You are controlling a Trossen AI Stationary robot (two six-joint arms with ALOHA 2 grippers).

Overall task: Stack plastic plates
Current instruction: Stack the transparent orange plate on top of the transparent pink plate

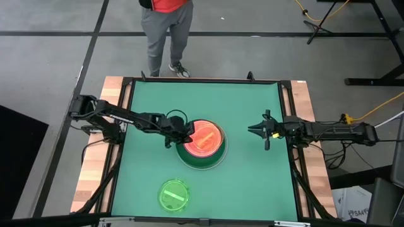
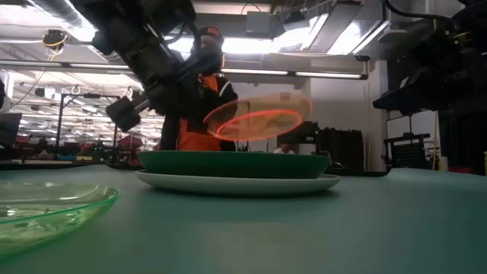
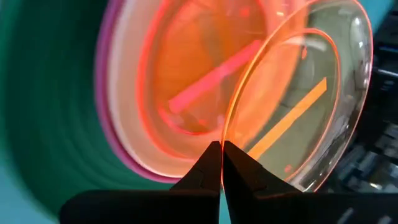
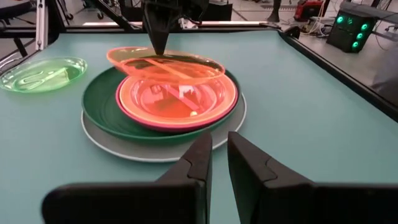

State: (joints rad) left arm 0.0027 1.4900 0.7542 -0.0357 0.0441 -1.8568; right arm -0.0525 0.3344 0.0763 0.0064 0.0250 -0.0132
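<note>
Green matting covers the table (image 1: 252, 183), which sits on a grey floor where a person (image 1: 165, 31) in grey trousers stands at the far edge.

Near the table's middle lies the stack. Its base is the pale plate (image 4: 106, 142), whose rim shows all round under the dark green plate (image 4: 99, 106). On that sits the hot pink plate (image 4: 186, 126), of which only a thin rim shows. A cream plate (image 3: 127, 124) lies inside it, and a translucent pink plate (image 4: 174, 99) rests on top, glowing orange-red.

Above the stack, the orange plate (image 4: 165, 64) hangs tilted in the air, clear of the plates below. The left gripper (image 3: 221, 149) has its 2 fingers pinched tight on that plate's rim, on the stack's left side in the high view.

Nearer the front edge, well apart from the stack, lie the lime green plates (image 1: 173, 194); whether they are 1 or 2 cannot be told from above.

To the right of the stack, well apart from it, the right gripper (image 1: 257, 130) hovers with its fingers nearly together, a narrow gap between them, holding nothing.
</note>
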